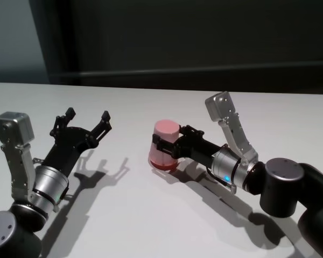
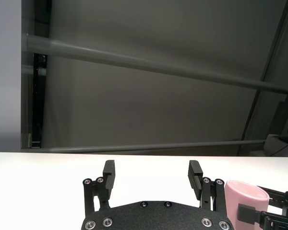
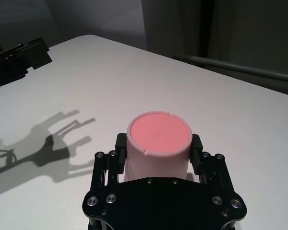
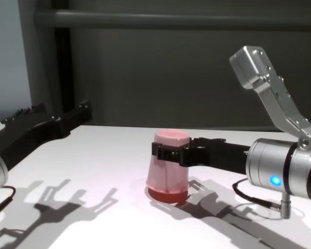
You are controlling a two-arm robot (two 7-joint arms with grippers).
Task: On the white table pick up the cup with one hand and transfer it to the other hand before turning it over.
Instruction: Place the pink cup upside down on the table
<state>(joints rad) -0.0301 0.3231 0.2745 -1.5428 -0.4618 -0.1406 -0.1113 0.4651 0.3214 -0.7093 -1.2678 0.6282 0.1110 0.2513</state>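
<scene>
Gripping: right gripper [image 1: 166,146] clamped on the pink cup [image 1: 165,144], 1 finger on each side of its wall, high up near the closed base.
Cup: upside down, closed base up, rim down and seemingly at or just above the white table [image 1: 151,215]; long axis near upright, slightly tilted.
Left gripper [image 1: 87,119]: fingers spread apart, empty, raised off the table, to the cup's left with bare tabletop between.
Key relation: cup lies off the left gripper's right side, level with its fingertips; the open jaws point past the cup, not at it.
Judgement: handover already made; right gripper is setting the turned-over cup down.
</scene>
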